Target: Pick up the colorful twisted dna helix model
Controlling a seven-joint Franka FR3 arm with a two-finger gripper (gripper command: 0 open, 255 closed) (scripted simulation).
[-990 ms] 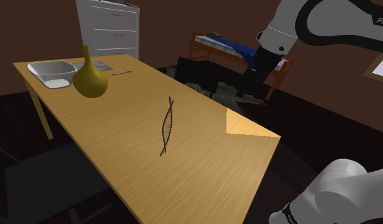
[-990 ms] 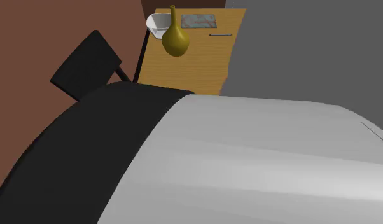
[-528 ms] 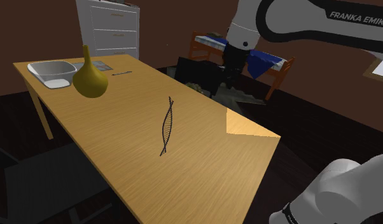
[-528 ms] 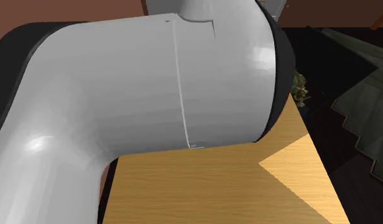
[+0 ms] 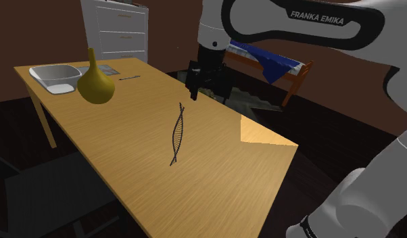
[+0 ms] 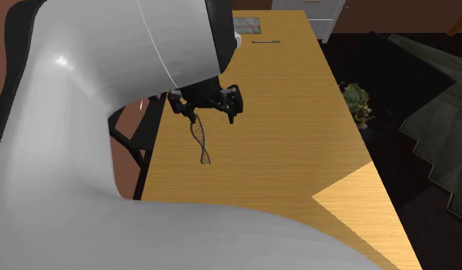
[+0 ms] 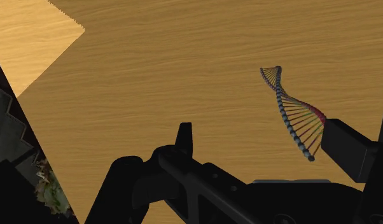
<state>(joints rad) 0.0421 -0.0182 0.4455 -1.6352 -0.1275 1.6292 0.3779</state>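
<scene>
I see a home here, a bedroom by its furniture: a wooden-framed bed (image 5: 275,65) with blue bedding beyond the far long edge of the table (image 5: 138,152), a white chest of drawers (image 5: 117,30) behind its far corner, brown walls (image 5: 33,34), a potted plant (image 6: 358,103) beside steps (image 6: 430,107).

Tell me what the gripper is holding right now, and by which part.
Nothing. The gripper hangs open above the table; the helix model lies there untouched.
</scene>
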